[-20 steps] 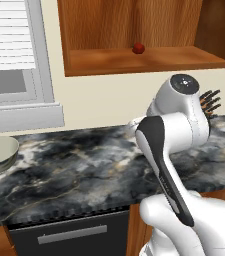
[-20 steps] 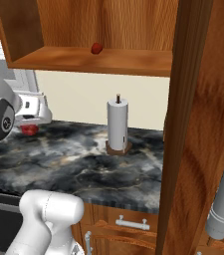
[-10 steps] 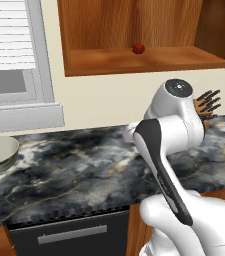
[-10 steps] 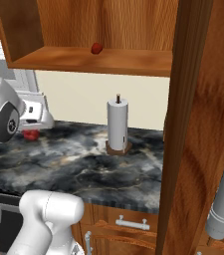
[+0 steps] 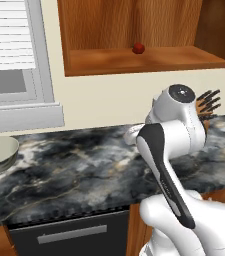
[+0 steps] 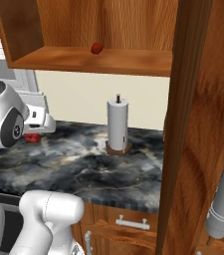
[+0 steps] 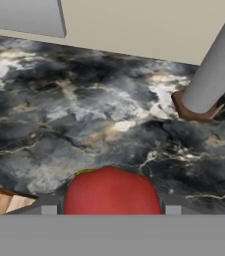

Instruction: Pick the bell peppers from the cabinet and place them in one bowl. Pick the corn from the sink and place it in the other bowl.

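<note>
Red bell pepper (image 7: 112,190) clamped between fingers, above counter (image 7: 84,120).

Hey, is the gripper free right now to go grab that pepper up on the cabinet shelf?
Probably not yet. The gripper already holds a red bell pepper over the counter, so the other pepper on the cabinet shelf must wait.

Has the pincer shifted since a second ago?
Yes. In the right base view the pincer, shut on a bell pepper, has drifted slightly right over the counter, toward the paper towel holder, which stayed put.
</note>
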### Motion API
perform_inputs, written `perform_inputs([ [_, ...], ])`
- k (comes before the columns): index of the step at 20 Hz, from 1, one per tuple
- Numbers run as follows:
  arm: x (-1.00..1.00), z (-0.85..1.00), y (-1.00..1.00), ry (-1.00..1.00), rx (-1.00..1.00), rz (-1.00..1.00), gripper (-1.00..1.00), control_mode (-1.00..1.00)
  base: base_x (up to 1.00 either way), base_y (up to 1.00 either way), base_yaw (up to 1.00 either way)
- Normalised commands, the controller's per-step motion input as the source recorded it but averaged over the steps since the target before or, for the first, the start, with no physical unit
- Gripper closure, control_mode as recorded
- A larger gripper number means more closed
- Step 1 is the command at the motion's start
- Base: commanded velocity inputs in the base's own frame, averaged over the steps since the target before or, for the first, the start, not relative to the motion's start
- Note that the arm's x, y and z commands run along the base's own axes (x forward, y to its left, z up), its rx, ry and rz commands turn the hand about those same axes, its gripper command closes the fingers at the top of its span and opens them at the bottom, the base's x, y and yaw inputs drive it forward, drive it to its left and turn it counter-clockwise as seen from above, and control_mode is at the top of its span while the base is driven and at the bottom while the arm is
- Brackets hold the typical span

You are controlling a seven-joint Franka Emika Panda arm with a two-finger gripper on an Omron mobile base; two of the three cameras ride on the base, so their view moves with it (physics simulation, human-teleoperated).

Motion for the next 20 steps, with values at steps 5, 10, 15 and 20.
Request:
perform_inputs([
  [5, 0.00, 0.00, 0.00, 0.00, 0.00, 0.00, 1.00, 1.00, -0.54, 0.15, 0.00],
  [10, 0.00, 0.00, 0.00, 0.00, 0.00, 0.00, 1.00, 1.00, -0.06, 0.63, 0.00],
  [15, 0.00, 0.00, 0.00, 0.00, 0.00, 0.00, 1.00, 1.00, 0.08, 0.99, 0.00],
  [20, 0.00, 0.00, 0.00, 0.00, 0.00, 0.00, 1.00, 1.00, 0.02, 0.94, 0.00],
])
